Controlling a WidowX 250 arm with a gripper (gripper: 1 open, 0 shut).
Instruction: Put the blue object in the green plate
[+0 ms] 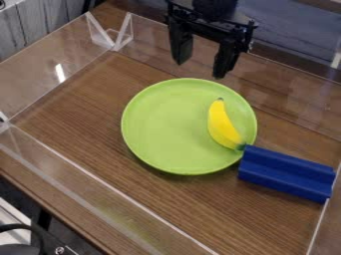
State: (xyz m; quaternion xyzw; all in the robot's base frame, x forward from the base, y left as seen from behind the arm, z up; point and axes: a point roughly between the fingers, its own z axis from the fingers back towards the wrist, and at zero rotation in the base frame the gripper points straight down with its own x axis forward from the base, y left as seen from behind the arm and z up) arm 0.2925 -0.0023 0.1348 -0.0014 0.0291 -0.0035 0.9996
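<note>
The desk [80,115] has a brown wood-grain surface. Directly on it lie the green plate [147,127] (round, rimmed) and the blue block [286,174].

The robot's arm [208,8] is dark, near black, above the green plate [154,127]; its gripper [201,62] is black too, with a broad crosswise body, blocky in outline and uneven along its edges; from that body two dark fingers [225,62] extend toward the plate, chunky and short beside the wide part that carries them; small pale spots show on the dark body, too small to make out as screws or markings; finer surface detail is blurred.
</note>
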